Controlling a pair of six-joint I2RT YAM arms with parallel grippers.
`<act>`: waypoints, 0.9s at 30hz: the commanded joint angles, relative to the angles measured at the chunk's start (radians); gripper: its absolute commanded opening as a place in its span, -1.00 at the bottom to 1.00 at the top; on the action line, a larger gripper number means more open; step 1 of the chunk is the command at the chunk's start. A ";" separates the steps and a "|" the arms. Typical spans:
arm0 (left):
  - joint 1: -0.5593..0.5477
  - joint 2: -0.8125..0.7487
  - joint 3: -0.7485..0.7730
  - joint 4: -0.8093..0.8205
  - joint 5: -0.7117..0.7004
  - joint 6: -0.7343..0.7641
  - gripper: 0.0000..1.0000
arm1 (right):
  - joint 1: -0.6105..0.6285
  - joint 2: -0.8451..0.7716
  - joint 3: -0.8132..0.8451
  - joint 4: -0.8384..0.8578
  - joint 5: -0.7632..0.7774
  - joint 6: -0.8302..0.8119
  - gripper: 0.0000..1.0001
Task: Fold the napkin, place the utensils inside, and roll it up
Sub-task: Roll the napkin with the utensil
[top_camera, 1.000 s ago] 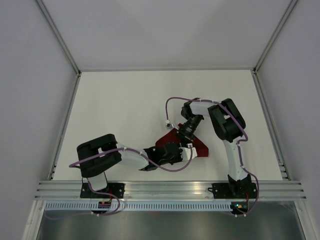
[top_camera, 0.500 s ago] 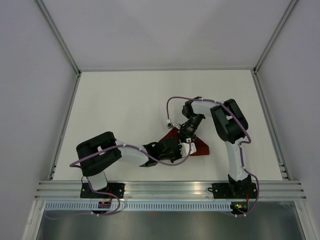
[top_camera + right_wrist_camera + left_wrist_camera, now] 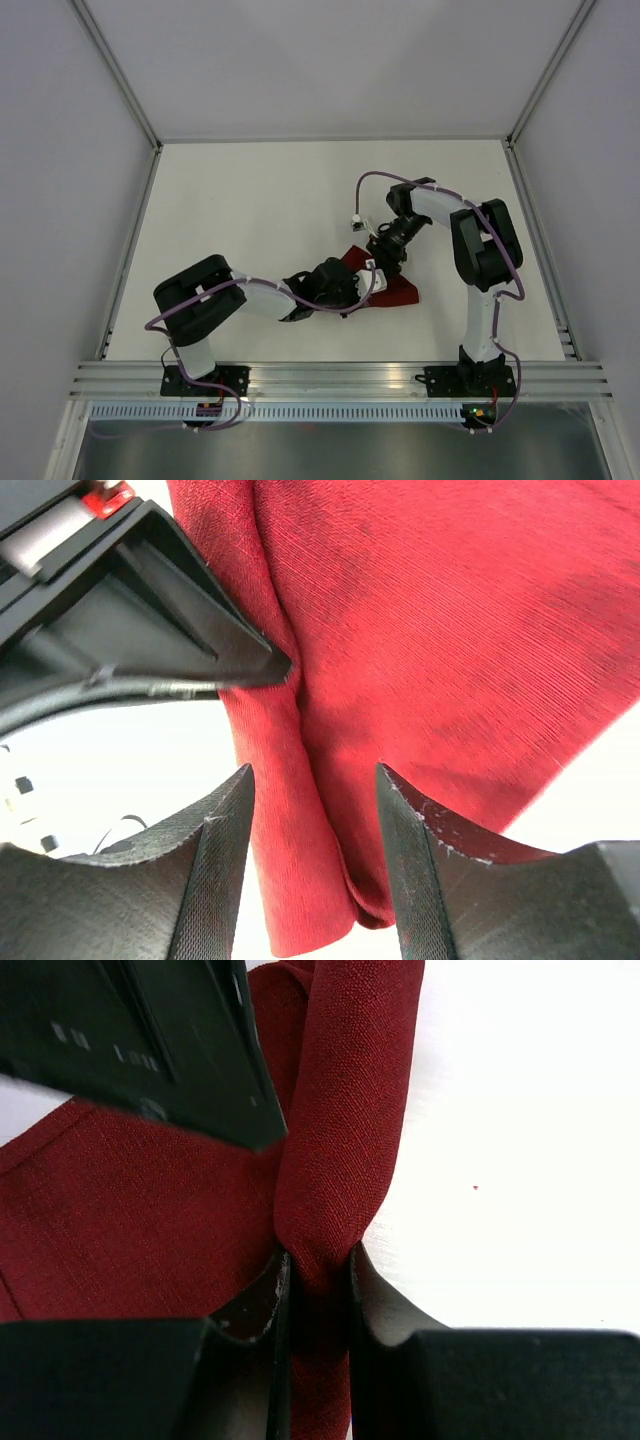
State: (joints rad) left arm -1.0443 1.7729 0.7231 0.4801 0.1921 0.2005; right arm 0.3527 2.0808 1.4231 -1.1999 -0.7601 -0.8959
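Napkin lies bunched on the table, right of centre, near side; left gripper pinches a raised fold; right gripper straddles the cloth, fingers apart, gripping nothing.

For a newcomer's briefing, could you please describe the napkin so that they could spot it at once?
On the white table, look slightly right of centre, toward the near edge. The napkin lies there, one fold pinched in the jaws of the left gripper. It is the only dark red, soft thing on that white surface.
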 commanded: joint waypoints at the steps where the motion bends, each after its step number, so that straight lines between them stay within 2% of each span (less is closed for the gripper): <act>1: 0.038 0.074 -0.010 -0.153 0.121 -0.067 -0.95 | -0.027 -0.086 0.033 -0.001 -0.018 -0.067 0.16; 4: 0.069 0.091 0.010 -0.179 0.208 -0.091 -0.95 | -0.069 -0.155 0.013 0.019 -0.028 -0.080 0.16; 9: 0.151 0.148 0.055 -0.201 0.396 -0.144 -0.95 | -0.123 -0.365 -0.143 0.209 0.002 -0.052 0.15; 14: 0.204 0.218 0.154 -0.326 0.512 -0.153 -0.95 | -0.124 -0.615 -0.412 0.509 0.074 -0.017 0.18; 16: 0.222 0.256 0.193 -0.380 0.573 -0.148 -0.95 | -0.121 -0.668 -0.502 0.560 0.087 -0.035 0.19; 21: 0.257 0.304 0.291 -0.497 0.648 -0.157 -0.95 | -0.071 -0.789 -0.665 0.739 0.119 -0.023 0.16; 27: 0.294 0.353 0.386 -0.595 0.681 -0.190 -0.95 | 0.120 -0.935 -0.837 0.945 0.294 0.041 0.20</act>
State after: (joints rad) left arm -0.7631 2.0472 1.1099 0.0959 0.9012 0.0193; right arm 0.3920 1.2118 0.6250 -0.4477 -0.5488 -0.8867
